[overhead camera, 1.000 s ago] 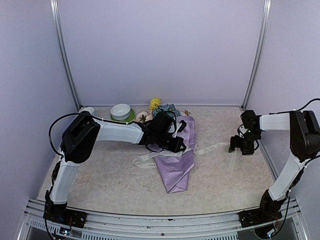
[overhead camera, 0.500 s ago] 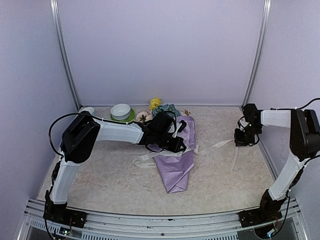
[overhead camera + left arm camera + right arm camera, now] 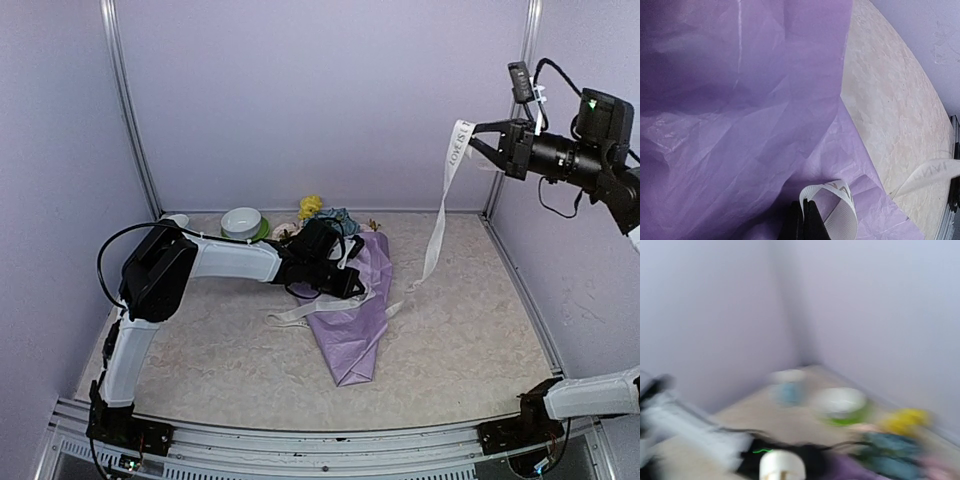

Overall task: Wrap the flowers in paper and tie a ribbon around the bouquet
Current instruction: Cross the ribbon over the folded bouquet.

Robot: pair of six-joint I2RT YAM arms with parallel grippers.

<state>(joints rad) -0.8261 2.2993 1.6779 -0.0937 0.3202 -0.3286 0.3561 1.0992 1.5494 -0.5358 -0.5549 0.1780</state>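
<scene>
The left jaws, shut, pinch a loop of long, flat cream-white ribbon (image 3: 842,215) atop the lilac crinkly-paper bouquet (image 3: 350,335) on the mottled beige counter (image 3: 200,350). The right jaws — raised high — clamp the ribbon's far end, which trails down to it.

My paper (image 3: 765,125) is thin lilac tissue, crinkled, with a faint sheen. The ribbon (image 3: 840,212) looks like woven cloth, finely ribbed and matt. The table (image 3: 890,115) is mottled beige with a dull finish. My left pincer (image 3: 804,202) is matt black. The bowl (image 3: 242,221) shines glossy white.
</scene>
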